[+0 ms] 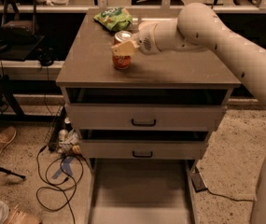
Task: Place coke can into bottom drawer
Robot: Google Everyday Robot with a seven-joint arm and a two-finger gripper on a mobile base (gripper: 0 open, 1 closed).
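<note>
Toward the front-left of the cabinet top point(179, 73), the coke can point(121, 62) stands upright, long axis vertical. The gripper point(123, 48) is clamped round its upper half. Bare surface lies toward the front and right edges, and the bottom drawer point(142, 190) is pulled open below.

The 1 white arm point(235, 50) comes in from the right edge of the frame, climbs to the upper centre and bends left into a thick wrist point(163, 36). The gripper point(122, 49) sits just left of upper centre, pointing left and slightly down.
</note>
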